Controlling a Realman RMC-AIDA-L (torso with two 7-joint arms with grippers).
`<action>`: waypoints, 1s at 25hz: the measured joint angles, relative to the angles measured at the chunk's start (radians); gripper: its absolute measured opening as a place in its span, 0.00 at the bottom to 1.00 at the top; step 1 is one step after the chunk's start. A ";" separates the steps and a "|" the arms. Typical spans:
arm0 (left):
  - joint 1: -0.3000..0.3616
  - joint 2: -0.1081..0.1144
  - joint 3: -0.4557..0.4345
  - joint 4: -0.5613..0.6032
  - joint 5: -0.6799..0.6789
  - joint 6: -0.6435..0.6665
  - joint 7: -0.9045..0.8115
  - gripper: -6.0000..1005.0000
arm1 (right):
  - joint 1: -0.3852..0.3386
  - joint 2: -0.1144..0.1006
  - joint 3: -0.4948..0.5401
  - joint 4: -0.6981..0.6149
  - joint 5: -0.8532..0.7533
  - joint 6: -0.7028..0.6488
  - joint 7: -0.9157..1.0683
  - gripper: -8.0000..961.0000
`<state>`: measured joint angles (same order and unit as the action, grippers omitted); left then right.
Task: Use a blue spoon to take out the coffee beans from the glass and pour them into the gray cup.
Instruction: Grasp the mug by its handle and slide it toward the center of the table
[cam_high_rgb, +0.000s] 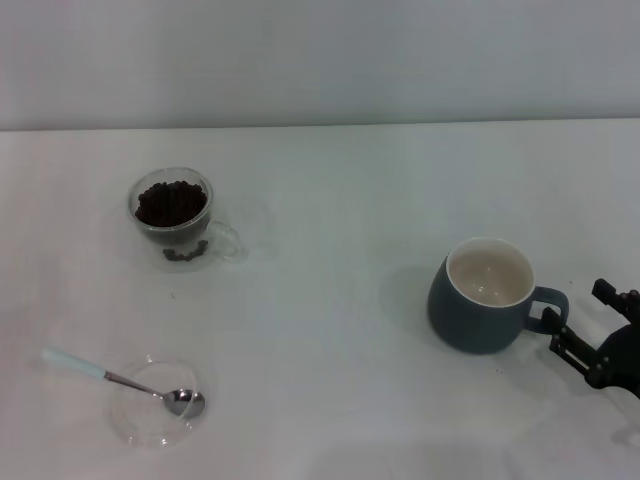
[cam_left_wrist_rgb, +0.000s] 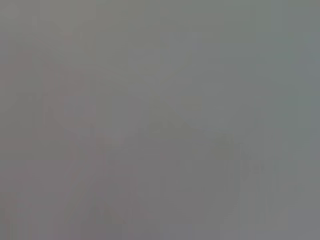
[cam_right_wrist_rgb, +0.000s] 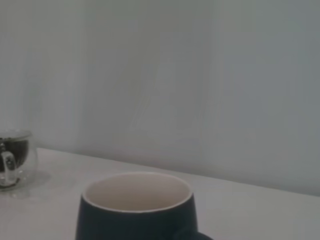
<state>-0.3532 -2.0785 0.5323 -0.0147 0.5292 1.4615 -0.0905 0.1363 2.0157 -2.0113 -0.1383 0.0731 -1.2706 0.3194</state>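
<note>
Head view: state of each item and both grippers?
glass: upright, full of coffee beans
gray cup: upright, looks empty, handle toward right gripper
blue spoon: bowl resting on clear saucer, handle off its edge
right gripper: just beside the cup handle, jaws unclear
left gripper: not in view

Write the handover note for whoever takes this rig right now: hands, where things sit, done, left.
Right hand: low at the right edge, by the handle of the gray cup; holds nothing.
Left hand: not in view.
The glass stands far left, full of coffee beans; a few beans show through the glass at its foot.
The blue spoon lies near left, bowl on a clear saucer, handle out over its rim.
Done: nothing; gray cup looks empty.
Left: pick up the spoon, scoop beans, pour into the cup.
</note>
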 joint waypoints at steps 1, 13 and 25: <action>-0.001 0.000 0.000 0.000 0.000 0.000 0.000 0.71 | 0.000 0.000 0.000 0.000 0.000 0.000 0.000 0.82; -0.009 0.001 0.000 0.000 0.000 -0.001 0.000 0.71 | 0.011 0.000 0.011 -0.008 0.001 0.028 -0.027 0.65; -0.011 0.003 0.000 0.011 0.000 -0.025 0.000 0.71 | 0.016 0.000 0.001 -0.040 -0.009 0.042 -0.027 0.41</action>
<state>-0.3645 -2.0758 0.5323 -0.0041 0.5292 1.4369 -0.0904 0.1527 2.0155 -2.0107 -0.1779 0.0644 -1.2283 0.2926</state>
